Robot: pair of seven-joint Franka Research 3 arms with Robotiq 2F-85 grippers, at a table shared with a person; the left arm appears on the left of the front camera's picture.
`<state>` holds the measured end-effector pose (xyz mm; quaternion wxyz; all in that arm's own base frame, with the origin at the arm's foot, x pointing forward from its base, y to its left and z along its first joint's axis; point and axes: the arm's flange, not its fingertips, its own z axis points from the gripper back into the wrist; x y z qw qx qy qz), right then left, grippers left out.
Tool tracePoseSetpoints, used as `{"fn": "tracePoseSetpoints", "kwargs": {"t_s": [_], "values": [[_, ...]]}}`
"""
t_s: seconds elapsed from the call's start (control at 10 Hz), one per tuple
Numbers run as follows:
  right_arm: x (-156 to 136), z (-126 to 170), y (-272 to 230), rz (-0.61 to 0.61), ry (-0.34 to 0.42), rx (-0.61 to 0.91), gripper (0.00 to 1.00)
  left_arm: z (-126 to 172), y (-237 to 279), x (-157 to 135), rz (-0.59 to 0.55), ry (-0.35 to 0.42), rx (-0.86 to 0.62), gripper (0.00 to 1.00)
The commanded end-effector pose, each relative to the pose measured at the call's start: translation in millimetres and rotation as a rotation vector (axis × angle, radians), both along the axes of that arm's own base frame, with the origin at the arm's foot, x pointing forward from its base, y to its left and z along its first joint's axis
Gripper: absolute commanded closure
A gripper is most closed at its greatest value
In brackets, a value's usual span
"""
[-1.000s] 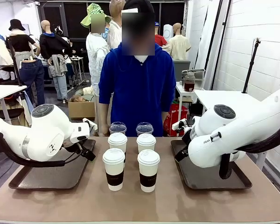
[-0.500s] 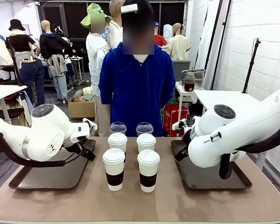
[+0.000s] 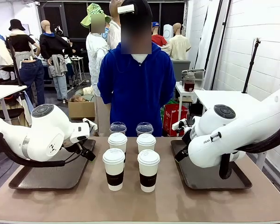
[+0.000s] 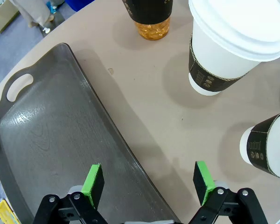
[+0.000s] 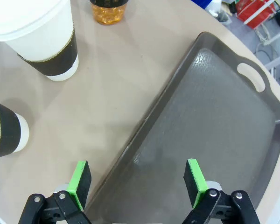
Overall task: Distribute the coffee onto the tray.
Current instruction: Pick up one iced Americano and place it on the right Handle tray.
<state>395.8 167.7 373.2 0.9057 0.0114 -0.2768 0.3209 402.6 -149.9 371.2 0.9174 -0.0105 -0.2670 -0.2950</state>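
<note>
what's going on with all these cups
Four white paper cups and two clear dome-lidded cups stand grouped between the left tray and the right tray. The left gripper and the right gripper hang open over the trays' inner edges, holding nothing. A person in blue stands across the table. No cup is on a tray yet.

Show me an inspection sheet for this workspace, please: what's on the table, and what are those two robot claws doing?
Surface: brown table, with a dark left tray and a dark right tray.
Job's things: four white paper cups with brown sleeves, set in a square at mid-table; two clear dome-lidded cups behind them; none on a tray yet.
Clutter: nothing seen.
Grippers: left gripper and right gripper are open and empty, each above its tray's inner edge.
Cables: dark cables run along the arms.
Surroundings: a person in a blue top stands at the far side.
</note>
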Motion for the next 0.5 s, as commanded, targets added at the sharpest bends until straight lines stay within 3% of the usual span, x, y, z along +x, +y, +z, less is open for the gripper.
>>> {"fn": "tracePoseSetpoints", "kwargs": {"t_s": [0.0,0.2,0.4], "values": [[0,0,0,0.000,0.000,0.000,0.00,0,0,0,0.000,0.000,0.000,0.00],[0,0,0,0.000,0.000,0.000,0.00,0,0,0,0.000,0.000,0.000,0.00],[-6,2,-8,0.052,0.015,0.031,0.00,56,-8,11,-0.001,-0.012,0.012,0.00]]}}
